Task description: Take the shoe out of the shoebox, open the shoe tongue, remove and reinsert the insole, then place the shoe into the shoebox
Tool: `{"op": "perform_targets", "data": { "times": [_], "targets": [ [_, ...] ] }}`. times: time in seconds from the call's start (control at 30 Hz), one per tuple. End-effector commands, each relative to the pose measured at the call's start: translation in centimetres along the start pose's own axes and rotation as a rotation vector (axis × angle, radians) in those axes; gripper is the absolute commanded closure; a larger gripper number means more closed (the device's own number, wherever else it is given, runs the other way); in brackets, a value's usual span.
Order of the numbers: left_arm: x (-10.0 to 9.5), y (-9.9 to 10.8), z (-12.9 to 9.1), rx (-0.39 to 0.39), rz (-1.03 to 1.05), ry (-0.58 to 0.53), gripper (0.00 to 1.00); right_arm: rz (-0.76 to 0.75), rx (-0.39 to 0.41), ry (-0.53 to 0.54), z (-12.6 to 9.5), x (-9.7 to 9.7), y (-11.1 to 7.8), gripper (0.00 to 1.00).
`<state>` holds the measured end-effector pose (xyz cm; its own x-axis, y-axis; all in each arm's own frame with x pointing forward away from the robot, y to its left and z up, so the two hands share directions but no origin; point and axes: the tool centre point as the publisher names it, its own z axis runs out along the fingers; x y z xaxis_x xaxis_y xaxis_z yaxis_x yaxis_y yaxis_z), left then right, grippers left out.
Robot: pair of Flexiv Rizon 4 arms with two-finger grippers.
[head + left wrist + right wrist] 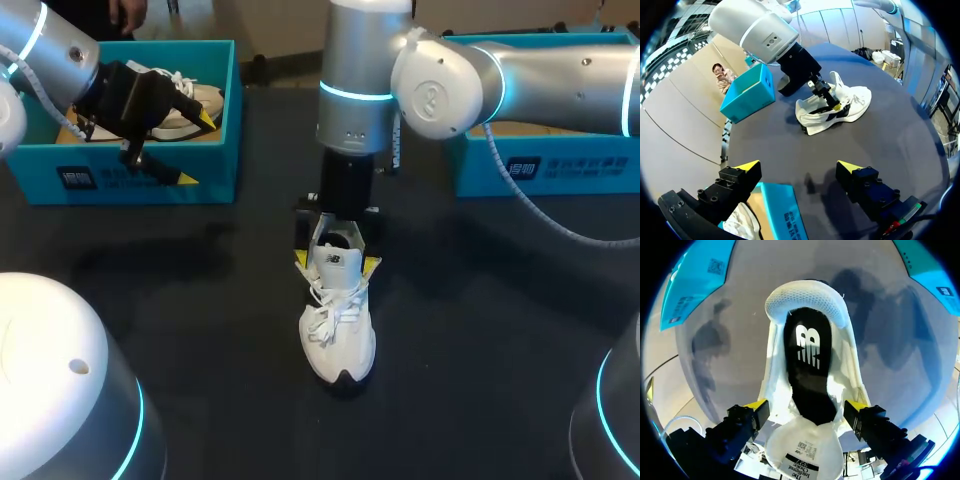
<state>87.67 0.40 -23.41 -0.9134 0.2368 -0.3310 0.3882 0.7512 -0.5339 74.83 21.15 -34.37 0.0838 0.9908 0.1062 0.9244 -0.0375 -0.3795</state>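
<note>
While our left gripper [797, 167] hangs spread and empty over the teal cardboard shoebox [150, 185], our right gripper [336, 263] clasps the white laced sneaker [338, 320].
The sneaker stands upright on the dark table [480, 330], its black insole [807, 365] showing.

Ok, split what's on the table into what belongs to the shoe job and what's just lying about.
Job: white shoe, its black insole, right gripper shut on the shoe, right shoebox (likely its box).
Lying about, as far as I can tell: left shoebox, second shoe inside it; left gripper open over that box.
</note>
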Motion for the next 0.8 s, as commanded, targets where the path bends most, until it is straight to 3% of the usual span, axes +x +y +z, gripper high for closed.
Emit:
{"op": "perform_targets", "data": {
  "times": [0.03,0.3,0.8],
  "targets": [
    [-0.1,0.0,0.0,-0.003,0.0,0.003,0.0,0.012,-0.001,-0.008,-0.1,0.2,-0.3,0.0],
    [-0.1,0.0,0.0,-0.003,0.0,0.003,0.0,0.058,-0.011,-0.027,-1.7,0.1,-1.5,0.0],
    [-0.1,0.0,0.0,-0.003,0.0,0.003,0.0,0.143,-0.114,-0.098,-5.5,0.2,-5.0,0.0]
  ]
}}
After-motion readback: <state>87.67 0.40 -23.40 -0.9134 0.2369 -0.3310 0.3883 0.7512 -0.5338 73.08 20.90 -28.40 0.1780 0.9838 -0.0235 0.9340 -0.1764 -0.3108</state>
